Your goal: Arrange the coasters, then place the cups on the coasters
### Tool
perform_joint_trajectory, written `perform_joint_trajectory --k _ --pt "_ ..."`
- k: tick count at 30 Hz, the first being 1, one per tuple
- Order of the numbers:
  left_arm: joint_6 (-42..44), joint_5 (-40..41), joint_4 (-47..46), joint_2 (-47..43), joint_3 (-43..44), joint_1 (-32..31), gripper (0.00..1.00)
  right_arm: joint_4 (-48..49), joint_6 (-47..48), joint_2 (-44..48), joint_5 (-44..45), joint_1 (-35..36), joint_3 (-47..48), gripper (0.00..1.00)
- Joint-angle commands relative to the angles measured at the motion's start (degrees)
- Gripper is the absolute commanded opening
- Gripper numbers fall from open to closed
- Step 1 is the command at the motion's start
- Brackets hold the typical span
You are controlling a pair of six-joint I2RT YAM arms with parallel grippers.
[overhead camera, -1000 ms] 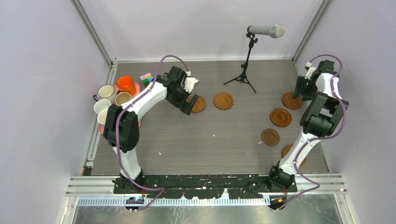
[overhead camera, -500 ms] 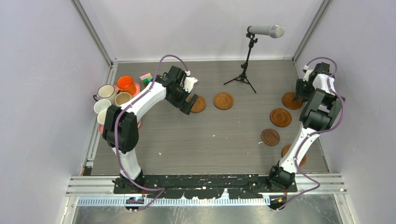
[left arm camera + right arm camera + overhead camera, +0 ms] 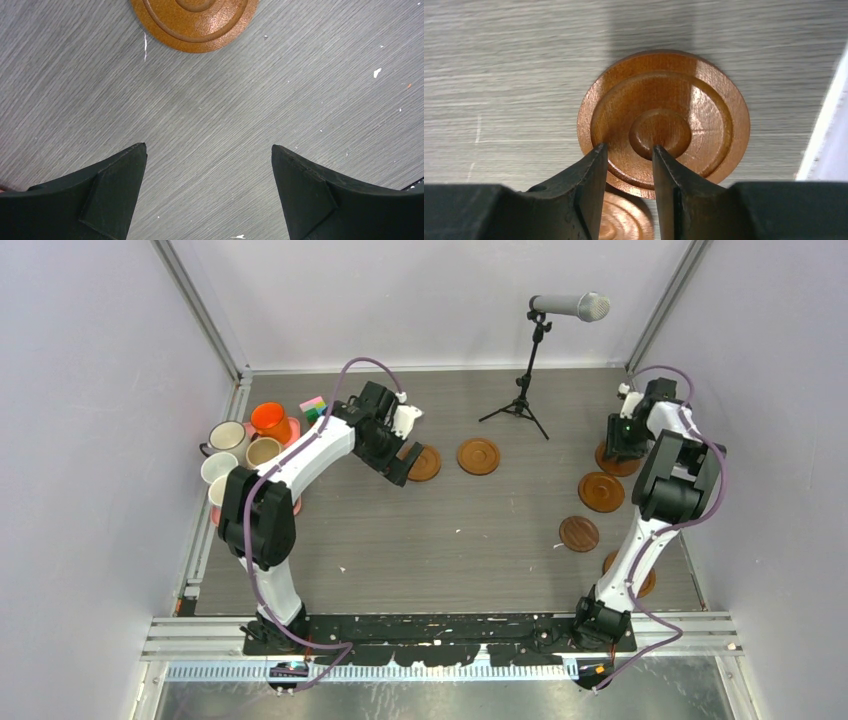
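Six brown coasters lie on the grey table. Two sit mid-table [image 3: 426, 462] [image 3: 478, 456]. The others run down the right side [image 3: 601, 491] [image 3: 579, 533], with one [image 3: 645, 583] half hidden behind the right arm. My right gripper [image 3: 629, 149] [image 3: 617, 443] is down on the far-right coaster [image 3: 674, 100], its jaws a narrow gap apart over the near rim. A second coaster [image 3: 624, 220] shows just below it. My left gripper [image 3: 209, 150] hovers wide open over bare table near a coaster [image 3: 195, 20]. The cups cluster at the left: orange [image 3: 270, 420], cream [image 3: 227, 435], beige [image 3: 263, 451], white [image 3: 218, 467].
A pink tray [image 3: 294, 430] lies under the cups, with small coloured blocks [image 3: 315, 407] behind it. A microphone on a tripod [image 3: 520, 405] stands at the back centre. The right wall's base [image 3: 829, 130] runs close beside the far-right coaster.
My right gripper has shifted left and down onto the far-right coaster, and its jaws have narrowed. The left arm has not moved.
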State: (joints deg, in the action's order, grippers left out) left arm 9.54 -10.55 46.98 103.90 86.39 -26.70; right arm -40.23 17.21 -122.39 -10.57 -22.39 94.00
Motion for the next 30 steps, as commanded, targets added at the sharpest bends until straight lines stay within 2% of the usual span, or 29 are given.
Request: perform_joint_trajectory --k 1,11,19,30 --pt "0.52 0.17 0.76 -3.21 -0.34 0.24 0.97 -0.22 -0.65 2.41 -1.02 3.39 -2.94 0.43" --pt "1.06 1.03 1.02 -4.23 -1.26 0.24 0.97 0.42 -0.88 3.36 -1.49 9.14 -7.69 0.43" --pt "0.74 0.66 1.22 -3.53 -0.86 0.33 0.98 2.79 -3.05 5.45 -2.21 16.98 -12.65 0.43" --pt "0.52 -0.57 1.38 -3.17 -1.17 1.62 0.98 3.49 -6.23 2.58 -1.49 24.81 -8.90 0.42"
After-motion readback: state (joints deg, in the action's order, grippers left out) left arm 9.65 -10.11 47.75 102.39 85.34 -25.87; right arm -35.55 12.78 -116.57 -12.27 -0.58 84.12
